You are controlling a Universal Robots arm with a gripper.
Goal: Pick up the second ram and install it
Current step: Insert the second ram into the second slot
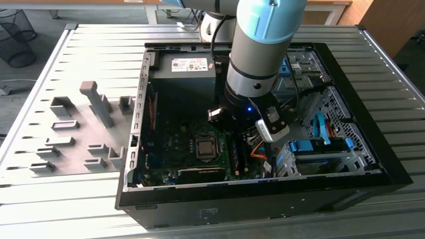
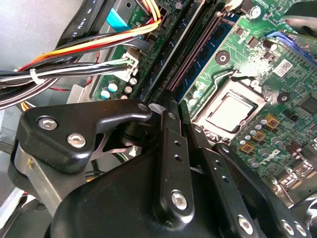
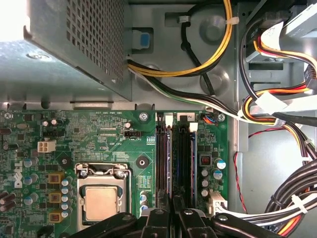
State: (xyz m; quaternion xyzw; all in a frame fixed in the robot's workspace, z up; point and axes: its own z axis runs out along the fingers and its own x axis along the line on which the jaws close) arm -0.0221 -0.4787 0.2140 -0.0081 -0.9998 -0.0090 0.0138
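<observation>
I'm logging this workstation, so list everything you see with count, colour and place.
table: one, grey slatted metal, beneath everything
computer case: one, black, open, on the table
holder blocks: several, grey, on table, exterior view's left of case
power supply: one, grey, inside case
motherboard: one, green, case floor
cables: bundle, yellow, black, white, beside motherboard
ram sticks: two, blue-green, at the memory slots
arm: one, pale blue and grey, reaching into case
gripper: one, black, above memory slots

Exterior high overview; both wrist views close above motherboard (image 3: 99,148).

Workshop: slatted metal bench (image 1: 79,209), open PC case (image 1: 371,164)
</observation>
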